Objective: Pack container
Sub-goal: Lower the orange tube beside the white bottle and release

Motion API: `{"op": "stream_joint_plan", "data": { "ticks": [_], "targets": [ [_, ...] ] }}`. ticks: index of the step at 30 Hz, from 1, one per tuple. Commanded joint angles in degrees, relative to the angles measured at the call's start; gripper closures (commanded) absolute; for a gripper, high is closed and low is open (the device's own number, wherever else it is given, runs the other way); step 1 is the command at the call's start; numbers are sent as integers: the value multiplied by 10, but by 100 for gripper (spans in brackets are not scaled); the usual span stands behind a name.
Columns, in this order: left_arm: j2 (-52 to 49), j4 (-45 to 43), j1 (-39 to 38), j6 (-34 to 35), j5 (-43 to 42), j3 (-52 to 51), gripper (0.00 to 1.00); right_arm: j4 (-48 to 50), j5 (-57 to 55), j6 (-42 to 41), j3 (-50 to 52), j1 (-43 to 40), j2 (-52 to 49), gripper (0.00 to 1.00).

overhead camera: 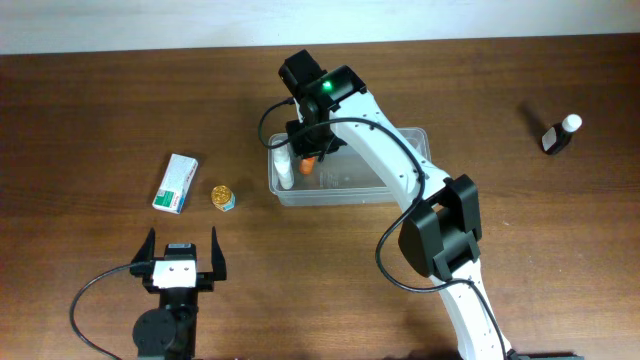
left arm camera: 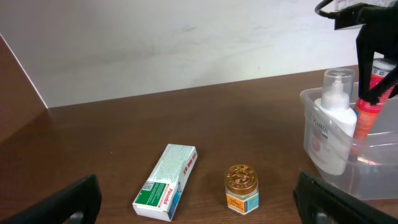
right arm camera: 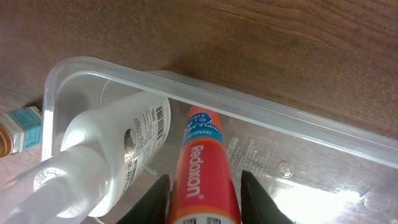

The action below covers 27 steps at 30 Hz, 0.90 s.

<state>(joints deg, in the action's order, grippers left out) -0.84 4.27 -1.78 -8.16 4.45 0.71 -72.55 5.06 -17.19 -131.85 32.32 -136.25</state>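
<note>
The clear container stands at the table's middle. It also shows in the left wrist view and the right wrist view. A white pump bottle stands in its left end. My right gripper is shut on an orange Redoxon tube, held upright inside the container next to the pump bottle. My left gripper is open and empty near the front edge.
A green and white Panadol box and a small gold-lidded jar lie left of the container. A dark bottle with a white cap lies at the far right.
</note>
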Motion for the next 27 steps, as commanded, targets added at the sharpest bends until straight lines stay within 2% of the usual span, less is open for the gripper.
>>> {"op": "stream_joint_plan", "data": {
  "ticks": [1,7,17,27],
  "targets": [
    [5,1,3,-10,-6,-2,0,2,5,-2,2,3,-2,70],
    [5,1,3,-10,-6,-2,1,14,5,-2,2,3,-2,69],
    [5,1,3,-9,-6,-2,1,19,5,3,-16,3,-2,63],
    [5,1,3,-10,-6,-2,1,-17,5,4,-102,3,5,60]
  ]
}}
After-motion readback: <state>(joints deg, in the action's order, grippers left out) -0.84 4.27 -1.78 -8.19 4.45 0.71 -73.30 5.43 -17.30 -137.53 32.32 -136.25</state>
